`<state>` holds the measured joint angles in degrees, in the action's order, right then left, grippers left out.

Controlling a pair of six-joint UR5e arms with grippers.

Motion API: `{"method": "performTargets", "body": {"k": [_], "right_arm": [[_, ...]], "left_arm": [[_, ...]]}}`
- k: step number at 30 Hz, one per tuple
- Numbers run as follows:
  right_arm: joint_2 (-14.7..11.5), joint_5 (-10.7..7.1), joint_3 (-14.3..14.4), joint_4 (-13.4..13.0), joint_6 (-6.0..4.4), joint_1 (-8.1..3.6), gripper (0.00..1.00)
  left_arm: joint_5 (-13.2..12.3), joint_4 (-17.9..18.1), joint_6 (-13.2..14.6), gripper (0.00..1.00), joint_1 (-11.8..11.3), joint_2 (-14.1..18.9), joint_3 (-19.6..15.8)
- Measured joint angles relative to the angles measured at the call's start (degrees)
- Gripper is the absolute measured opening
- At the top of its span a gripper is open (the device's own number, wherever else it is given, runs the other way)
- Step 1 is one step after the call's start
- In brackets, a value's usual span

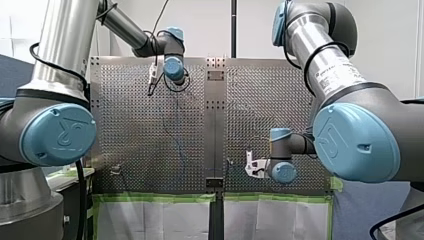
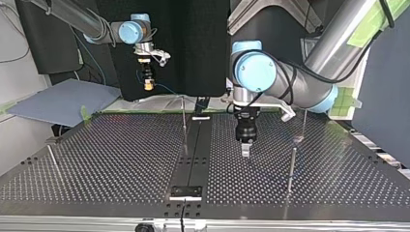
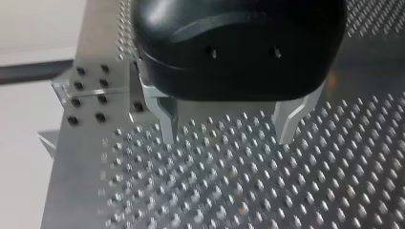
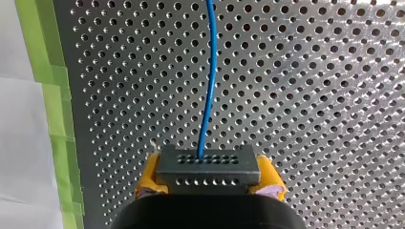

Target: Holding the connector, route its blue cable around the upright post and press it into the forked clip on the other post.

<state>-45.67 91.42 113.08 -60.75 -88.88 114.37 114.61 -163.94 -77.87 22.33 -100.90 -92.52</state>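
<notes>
My right gripper (image 4: 208,183) has its yellow pads (image 4: 148,179) shut on a dark grey connector (image 4: 208,166). The blue cable (image 4: 208,76) leaves the connector and runs ahead over the perforated plate. In the top view my right gripper (image 2: 148,86) hangs above the table's far edge, at the left, with the cable (image 2: 167,89) trailing toward the middle. My left gripper (image 3: 228,136) is black with metal fingers (image 3: 167,124). It is open, holds nothing, and hovers just over the plate (image 2: 245,149). A thin upright post (image 2: 183,121) stands near the centre strip. I cannot tell which post carries the forked clip.
Other posts stand at the top view's right (image 2: 291,166), further back on a clear base (image 2: 303,126), and at its left (image 2: 53,159). A dark centre strip (image 2: 193,154) divides the perforated table. Green tape (image 1: 155,198) lines the table edge in the front view.
</notes>
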Motion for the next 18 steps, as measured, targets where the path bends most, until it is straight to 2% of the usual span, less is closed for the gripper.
{"method": "performTargets", "body": {"k": [5,10,18], "right_arm": [[0.0,0.0,0.0,0.0,0.0,0.0,0.0],[0.0,0.0,0.0,0.0,0.0,0.0,0.0],[0.0,0.0,0.0,0.0,0.0,0.0,0.0]], "left_arm": [[2.5,2.9,2.9,1.0,-0.3,-0.1,-1.1],[2.6,5.1,5.1,1.0,0.0,-1.0,-1.4],[3.2,9.2,8.3,1.0,0.5,-4.8,-1.1]]}}
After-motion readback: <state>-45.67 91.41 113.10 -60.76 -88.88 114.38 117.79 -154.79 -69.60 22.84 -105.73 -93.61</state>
